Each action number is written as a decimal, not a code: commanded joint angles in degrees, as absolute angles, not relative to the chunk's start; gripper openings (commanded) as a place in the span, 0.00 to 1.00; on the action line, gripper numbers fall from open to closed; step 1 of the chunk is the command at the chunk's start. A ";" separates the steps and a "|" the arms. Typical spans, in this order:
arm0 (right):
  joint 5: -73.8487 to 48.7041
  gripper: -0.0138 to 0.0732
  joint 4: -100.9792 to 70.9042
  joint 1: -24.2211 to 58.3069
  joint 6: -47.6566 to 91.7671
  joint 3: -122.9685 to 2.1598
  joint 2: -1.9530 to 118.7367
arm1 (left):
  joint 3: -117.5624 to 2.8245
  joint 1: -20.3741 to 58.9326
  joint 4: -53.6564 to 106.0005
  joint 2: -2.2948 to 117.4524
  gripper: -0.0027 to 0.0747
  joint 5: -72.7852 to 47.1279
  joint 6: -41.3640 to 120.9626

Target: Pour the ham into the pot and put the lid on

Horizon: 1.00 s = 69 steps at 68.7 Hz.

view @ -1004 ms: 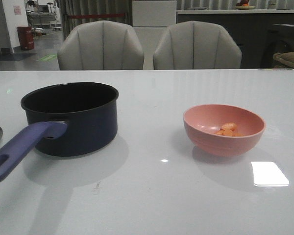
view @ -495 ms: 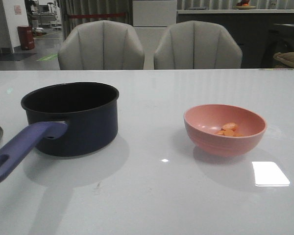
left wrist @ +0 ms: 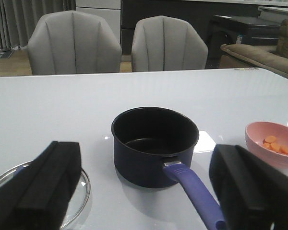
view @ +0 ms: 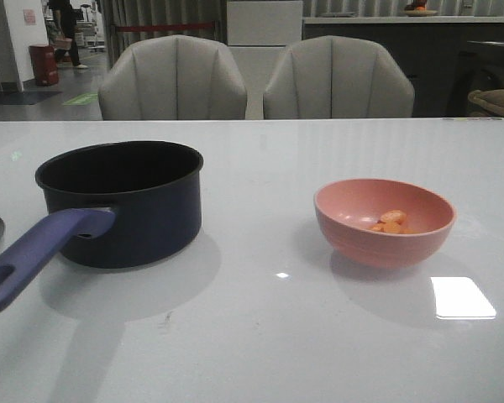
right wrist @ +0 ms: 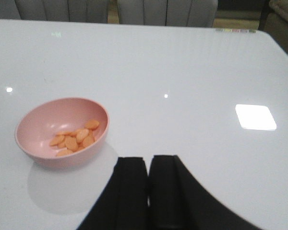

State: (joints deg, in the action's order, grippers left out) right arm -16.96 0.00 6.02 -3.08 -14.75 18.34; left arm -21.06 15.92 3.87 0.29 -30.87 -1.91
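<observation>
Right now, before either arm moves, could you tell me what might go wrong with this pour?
The ham lies loose in the pink bowl, so a fast tilt could scatter slices onto the table. The pot's handle juts toward the robot and could be bumped. The lid lies beside the left gripper's fingers.

You've got one change only: a person (view: 65, 29) now walking in the far-left background doorway; they weren't there before.

Navy pot (view: 143, 210) — purple-blue handle, salmon-pink bowl (view: 385, 222), orange ham (view: 391, 222), white table (view: 260, 336).
</observation>
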 commanded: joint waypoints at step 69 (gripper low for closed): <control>-21.20 0.72 -9.23 8.43 -3.03 -50.99 80.71 | -22.51 16.30 4.22 1.13 0.79 -26.12 -1.84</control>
